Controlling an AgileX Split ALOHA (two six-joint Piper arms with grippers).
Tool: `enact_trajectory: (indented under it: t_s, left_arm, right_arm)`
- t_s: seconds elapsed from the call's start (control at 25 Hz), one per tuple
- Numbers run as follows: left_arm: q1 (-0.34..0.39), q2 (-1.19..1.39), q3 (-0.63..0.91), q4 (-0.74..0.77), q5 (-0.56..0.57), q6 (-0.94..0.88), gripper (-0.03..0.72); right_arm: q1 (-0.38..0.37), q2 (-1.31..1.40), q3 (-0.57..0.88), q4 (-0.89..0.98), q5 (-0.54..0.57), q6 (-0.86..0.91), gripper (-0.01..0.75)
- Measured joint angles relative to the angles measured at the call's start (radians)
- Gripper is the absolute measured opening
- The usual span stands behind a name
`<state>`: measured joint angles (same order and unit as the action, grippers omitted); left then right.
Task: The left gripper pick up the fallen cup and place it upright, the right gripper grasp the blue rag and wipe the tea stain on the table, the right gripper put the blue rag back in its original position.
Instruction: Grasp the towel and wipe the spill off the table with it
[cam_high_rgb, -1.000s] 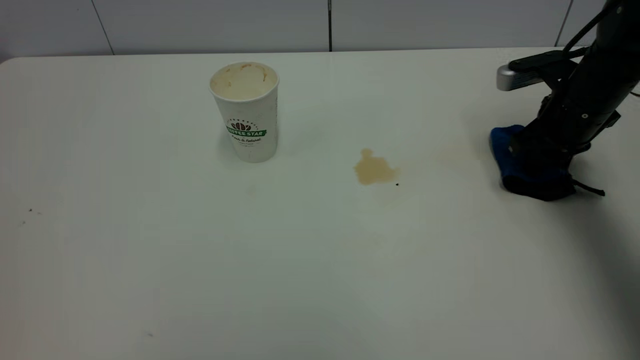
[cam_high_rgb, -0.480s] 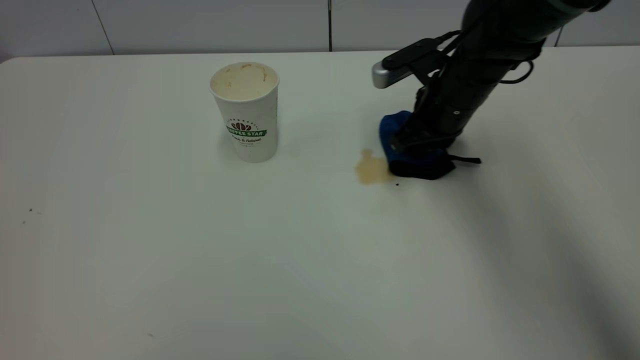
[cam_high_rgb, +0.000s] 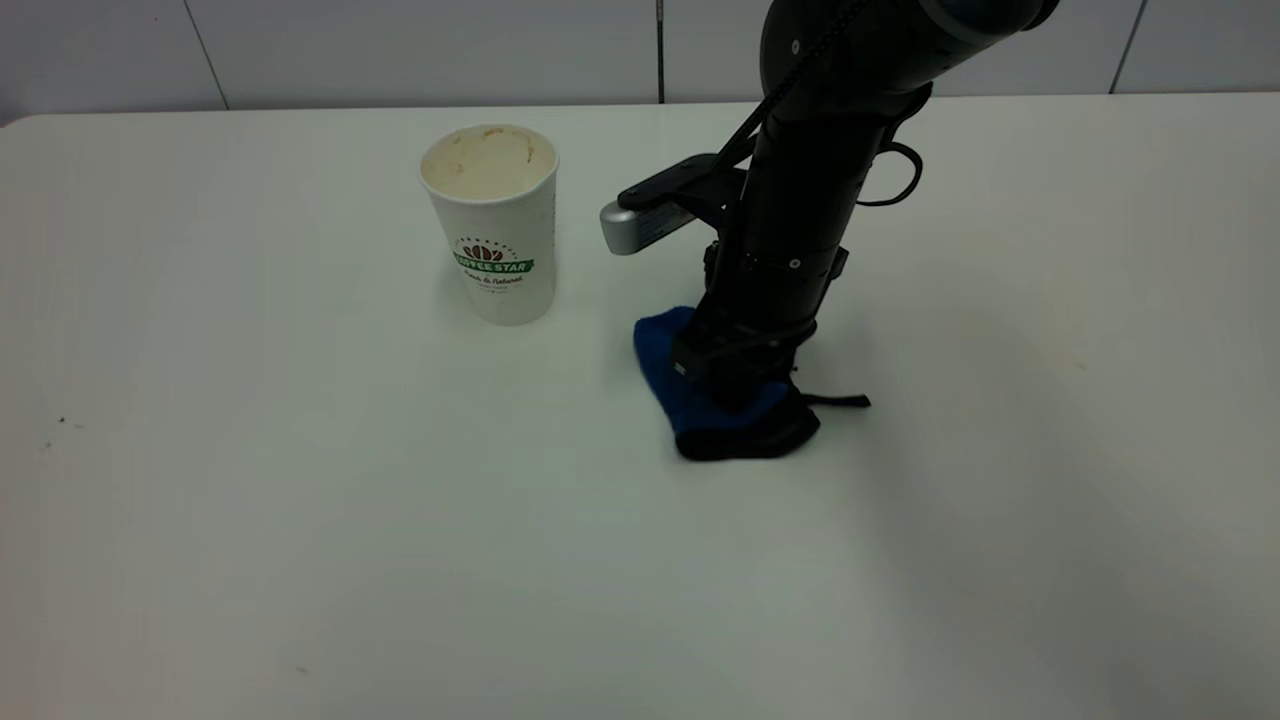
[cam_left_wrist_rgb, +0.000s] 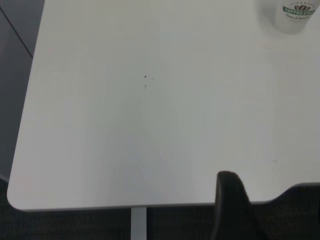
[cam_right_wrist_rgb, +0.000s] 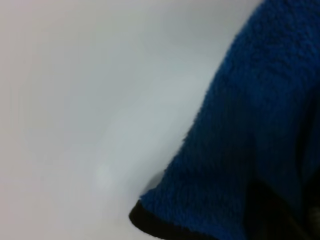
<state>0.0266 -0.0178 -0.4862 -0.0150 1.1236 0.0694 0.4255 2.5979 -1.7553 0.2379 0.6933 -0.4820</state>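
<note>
Seen from the exterior camera, the slim black right gripper (cam_high_rgb: 735, 385) with its silver-grey bar points steeply down at the middle of the large white smooth table (cam_high_rgb: 300, 520), clamped on the small royal-blue microfibre rag (cam_high_rgb: 680, 385), which it presses flat onto the tabletop. The rag's black edging faces the near side and its thin loop tail trails to the right. The tall white paper cup (cam_high_rgb: 492, 225) with the green banner logo stands upright to the left and slightly farther back, well apart from the rag. No brown stain shows around the rag.

The left wrist camera shows the table's bare corner, a few tiny dark specks (cam_left_wrist_rgb: 145, 77) and the cup's base (cam_left_wrist_rgb: 292, 17) at the frame edge; the left gripper is partly open.

The right wrist camera is filled by the blue rag (cam_right_wrist_rgb: 250, 150) against the white table (cam_right_wrist_rgb: 75, 100).
</note>
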Motion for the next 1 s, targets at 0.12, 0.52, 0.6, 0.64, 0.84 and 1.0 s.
enact_trajectory:
  t_s: [0.12, 0.52, 0.6, 0.64, 0.84, 1.0]
  left_arm:
    - [0.0, 0.0, 0.0, 0.0, 0.0, 0.001, 0.443]
    - [0.0, 0.0, 0.0, 0.0, 0.0, 0.001, 0.443]
    - [0.0, 0.0, 0.0, 0.0, 0.0, 0.001, 0.443]
    - [0.0, 0.0, 0.0, 0.0, 0.0, 0.001, 0.443]
    - [0.0, 0.0, 0.0, 0.0, 0.0, 0.001, 0.443]
    - [0.0, 0.0, 0.0, 0.0, 0.0, 0.001, 0.443]
  right_arm:
    - [-0.03, -0.001, 0.0, -0.05, 0.059, 0.023, 0.084]
    - [-0.273, -0.007, 0.0, -0.397, -0.066, 0.482, 0.084]
    - [-0.32, -0.007, 0.0, -0.414, -0.034, 0.492, 0.084]
    - [-0.337, -0.007, 0.0, -0.417, -0.018, 0.496, 0.084]
    - [-0.357, -0.007, 0.0, -0.39, -0.001, 0.477, 0.087]
    - [-0.362, -0.015, 0.001, -0.35, -0.005, 0.444, 0.144]
